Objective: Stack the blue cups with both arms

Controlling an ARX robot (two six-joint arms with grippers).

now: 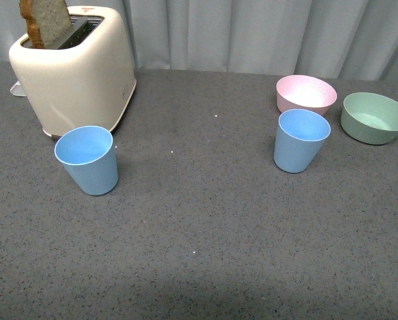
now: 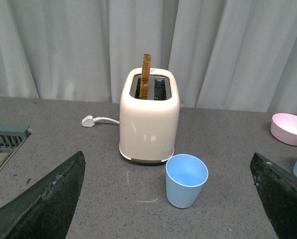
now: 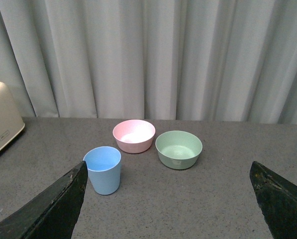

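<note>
Two light-blue cups stand upright and apart on the grey table. One blue cup (image 1: pixel 87 160) is at the left, just in front of the toaster, and it also shows in the left wrist view as a cup (image 2: pixel 186 180). The other blue cup (image 1: pixel 300 140) stands at the right in front of the pink bowl; the right wrist view shows it too (image 3: pixel 103 170). Neither arm appears in the front view. My left gripper (image 2: pixel 168 199) is open, well short of its cup. My right gripper (image 3: pixel 168 199) is open, well short of its cup too.
A cream toaster (image 1: pixel 75 70) with a slice of bread (image 1: pixel 47 21) stands at the back left, its plug (image 2: pixel 88 121) lying beside it. A pink bowl (image 1: pixel 306 93) and a green bowl (image 1: pixel 375 117) sit at the back right. A grey rack (image 2: pixel 4 139) shows beside the toaster.
</note>
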